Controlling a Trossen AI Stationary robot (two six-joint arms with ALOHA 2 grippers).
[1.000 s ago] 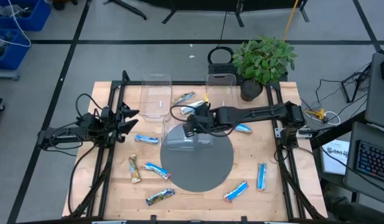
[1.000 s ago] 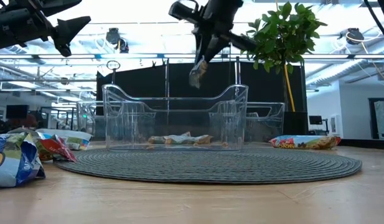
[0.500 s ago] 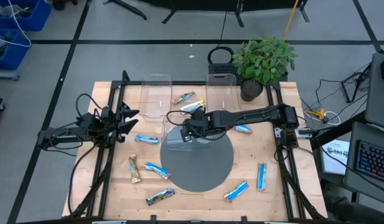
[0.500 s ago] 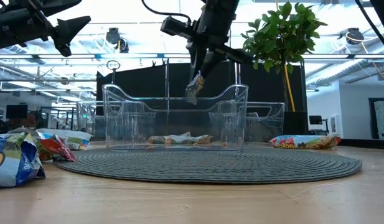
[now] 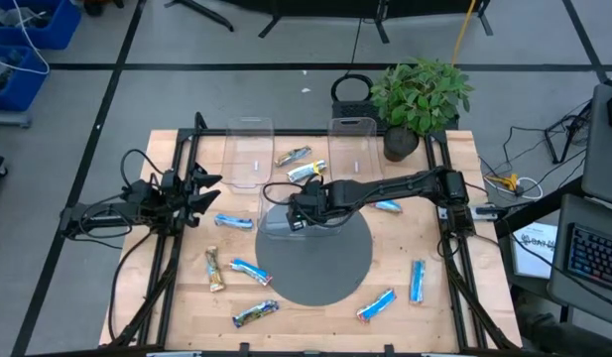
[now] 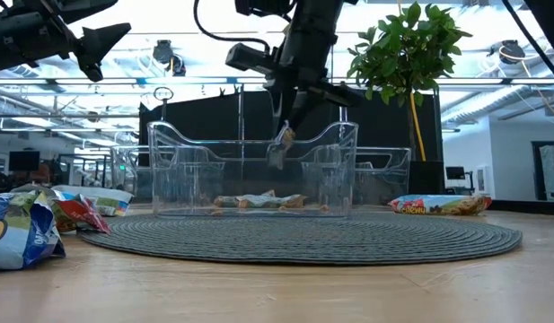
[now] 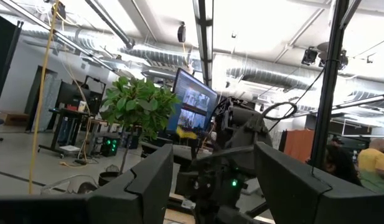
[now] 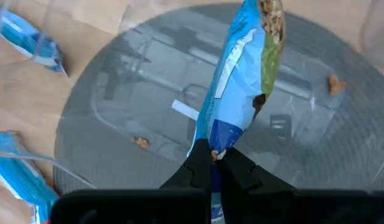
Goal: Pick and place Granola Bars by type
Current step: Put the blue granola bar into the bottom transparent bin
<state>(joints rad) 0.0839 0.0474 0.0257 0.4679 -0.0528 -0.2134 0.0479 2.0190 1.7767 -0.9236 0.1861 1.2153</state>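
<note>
My right gripper (image 8: 213,158) is shut on a blue granola bar with a green and tan face (image 8: 241,81). It hangs over the clear bin (image 5: 286,230) that stands on the round grey mat (image 5: 325,273). In the low view the bar (image 6: 280,149) dips below the bin's rim (image 6: 250,142). Other bars lie flat on the wood: blue ones (image 5: 234,222) (image 5: 249,271) (image 5: 417,281) (image 5: 376,305), a tan one (image 5: 214,268) and a greenish one (image 5: 256,313). My left gripper (image 5: 208,188) waits open, raised at the table's left side. My right gripper pinches the bar by its crimped end seam (image 8: 212,148) between the two fingers (image 8: 195,168). The fingers come from above, pointing down. The bar hangs straight below them, lifted clear, with its lower end (image 6: 277,163) inside the bin's walls.
Two more clear bins (image 5: 249,154) (image 5: 351,149) stand at the far edge, with two bars (image 5: 294,156) (image 5: 307,171) between them. A potted plant (image 5: 420,94) occupies the far right corner. One blue bar (image 5: 388,205) lies under the right arm. Crumbs lie in the bin (image 8: 140,142).
My right gripper has moved slightly toward the table's near edge and come down over the bin on the mat. The bar, still hanging from the shut fingers, has sunk from above the bin's rim to below it.
</note>
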